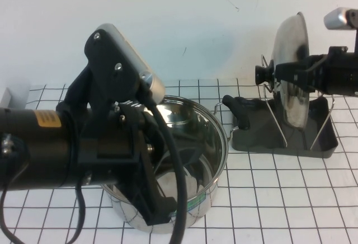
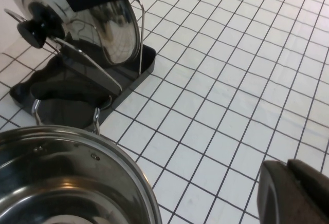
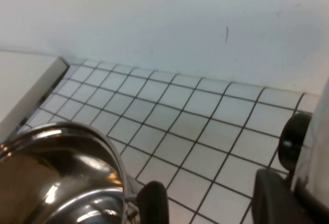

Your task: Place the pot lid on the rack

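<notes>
The pot lid [image 1: 295, 67] stands on edge between the wire loops of the rack [image 1: 279, 139] at the far right, its black knob [image 1: 262, 75] facing the pot. My right gripper [image 1: 282, 71] reaches in from the right and is shut on the lid near the knob. In the right wrist view the knob [image 3: 294, 142] and the lid's edge [image 3: 317, 147] sit by my right gripper [image 3: 298, 193]. The left wrist view shows the lid [image 2: 113, 29] in the rack [image 2: 77, 88]. My left gripper [image 2: 288, 171] is shut and empty, held over the table beside the pot.
The deep steel pot [image 1: 190, 160] with black handles [image 1: 238, 109] stands left of the rack, mostly under my left arm [image 1: 84, 143]. It also shows in the left wrist view [image 2: 77, 172] and the right wrist view [image 3: 56, 178]. A white wall lies behind.
</notes>
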